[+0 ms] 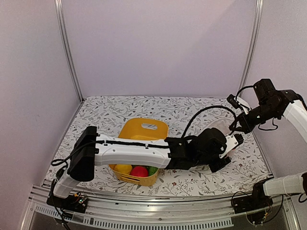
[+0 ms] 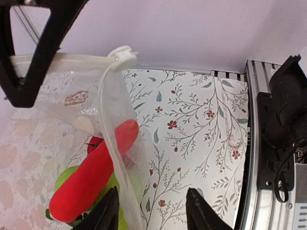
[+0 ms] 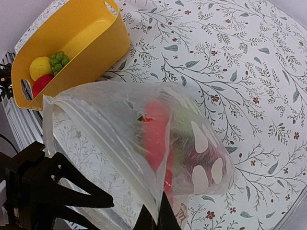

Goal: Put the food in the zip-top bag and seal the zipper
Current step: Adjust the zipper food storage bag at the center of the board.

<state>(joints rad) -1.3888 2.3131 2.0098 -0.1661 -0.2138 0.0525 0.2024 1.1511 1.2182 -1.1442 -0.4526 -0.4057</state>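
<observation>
The right gripper [image 3: 156, 218] pinches the bag [image 3: 144, 129] by its mouth edge near the bench's right edge. This seems meant to keep the mouth gaping toward the left gripper [image 2: 153, 211], whose fingers stand apart at that mouth, holding nothing. A chili [image 2: 91, 177] and greens [image 2: 64, 178] already lie inside, while more food [image 3: 48, 69] waits in the basket [image 3: 86, 33] by the front edge, under the outstretched left arm. The right edge crowds the bag, so the freer room for moving looks to be toward the far edge.
</observation>
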